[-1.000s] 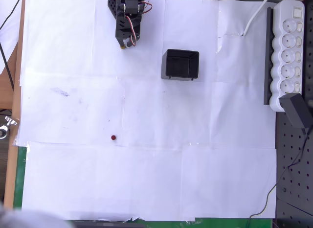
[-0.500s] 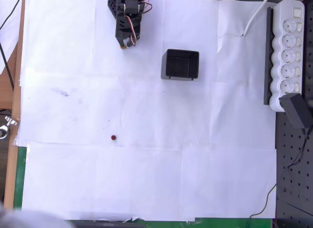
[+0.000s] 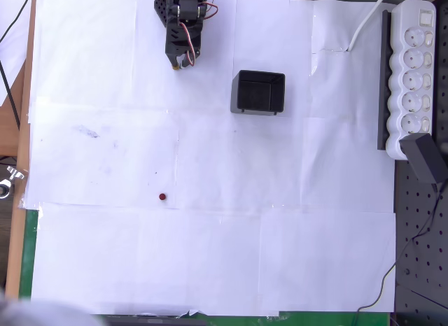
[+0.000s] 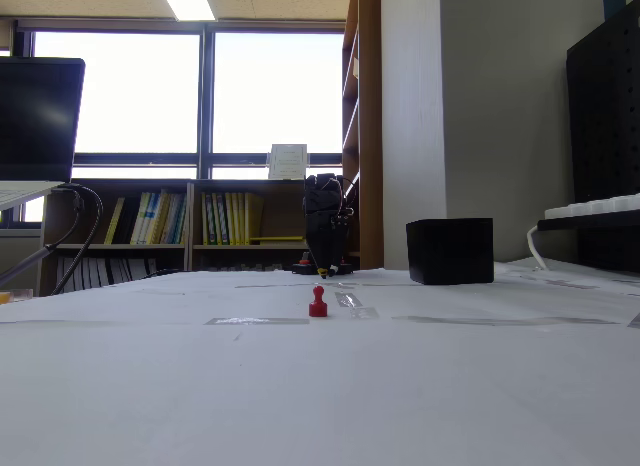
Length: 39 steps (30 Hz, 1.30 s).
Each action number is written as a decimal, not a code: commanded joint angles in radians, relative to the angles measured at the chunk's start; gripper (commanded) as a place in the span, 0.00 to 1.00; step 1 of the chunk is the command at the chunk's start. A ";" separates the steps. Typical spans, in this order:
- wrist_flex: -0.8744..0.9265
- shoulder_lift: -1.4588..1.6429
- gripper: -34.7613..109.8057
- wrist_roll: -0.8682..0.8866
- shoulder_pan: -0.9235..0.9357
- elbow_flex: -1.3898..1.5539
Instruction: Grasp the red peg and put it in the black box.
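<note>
Fixed view, low across the table, nearest item first: bare white paper (image 4: pixel 320 386), taped sheets, faint grey smudges visible from above. Next, the red peg (image 4: pixel 318 302), standing upright on the paper, round head over a wider foot; in the overhead view it reads as a dark-red dot (image 3: pixel 162 197) left of centre, alone, nothing touching it. Farther back and to the right, the black box (image 4: pixel 450 250), square, thin-walled, open top, seemingly empty from above (image 3: pixel 258 92); well apart from the peg. Farthest, the arm, folded near its base at the top edge of the overhead view, gripper (image 3: pixel 179 62) pointing down toward the paper, well apart from the peg and just left of the box. Pincer state: fingertips appear close together with nothing between them, but how far open cannot be told at this size. Periphery: white power strip (image 3: pixel 413 74) and dark grey adapter (image 3: pixel 427 161) at the right edge of the overhead view. Step in hand, judged: reach for the peg, not yet begun. To do it well: open the jaws before descending, come down from directly above so the tips straddle the head, close gently so the small peg does not tip or squirt sideways, then lift clear of the box wall before releasing.
</note>
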 commanded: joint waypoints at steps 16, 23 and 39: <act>-0.184 0.012 0.24 -0.008 0.052 -0.074; -0.522 0.256 0.24 -0.031 0.109 0.110; -1.445 1.019 0.24 -0.098 0.190 0.379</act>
